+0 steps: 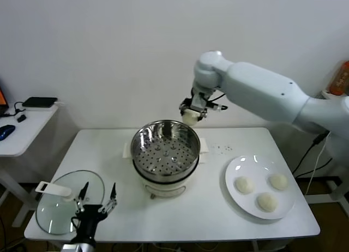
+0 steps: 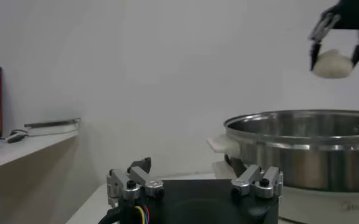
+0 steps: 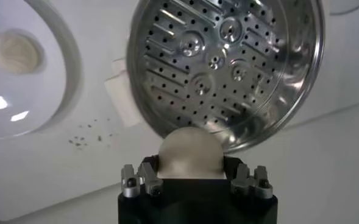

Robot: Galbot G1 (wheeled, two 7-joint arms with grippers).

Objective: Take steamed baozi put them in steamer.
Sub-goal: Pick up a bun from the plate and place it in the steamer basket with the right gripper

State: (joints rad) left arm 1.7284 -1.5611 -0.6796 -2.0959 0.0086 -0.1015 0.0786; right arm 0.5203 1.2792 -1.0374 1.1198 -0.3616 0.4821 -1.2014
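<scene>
A cream-white bun [image 1: 190, 117] sits in the black right gripper [image 1: 191, 114]. The steamer [image 1: 165, 148] is shiny steel — its tray dotted with holes — on a white base. Three pale buns [image 1: 244, 185] lie on a white plate [image 1: 234, 170]. The table [image 1: 218, 219] is white — lightly speckled.

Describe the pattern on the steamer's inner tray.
Round shiny perforated steel tray: small holes with raised round dimples; right wrist view.

Four baozi are showing: three [image 1: 244, 185] [image 1: 278, 181] [image 1: 266, 202] sitting on one plate [image 1: 234, 170], and one [image 1: 190, 117] sitting in the right gripper [image 1: 192, 113] above the far rim of the steamer [image 1: 166, 154]. One steamer, one perforated tray [image 1: 163, 154] inside it and one glass lid [image 1: 60, 205] are lying on one table [image 1: 185, 219]. Two grippers are showing, the left gripper [image 1: 97, 200] hanging by the lid.
</scene>
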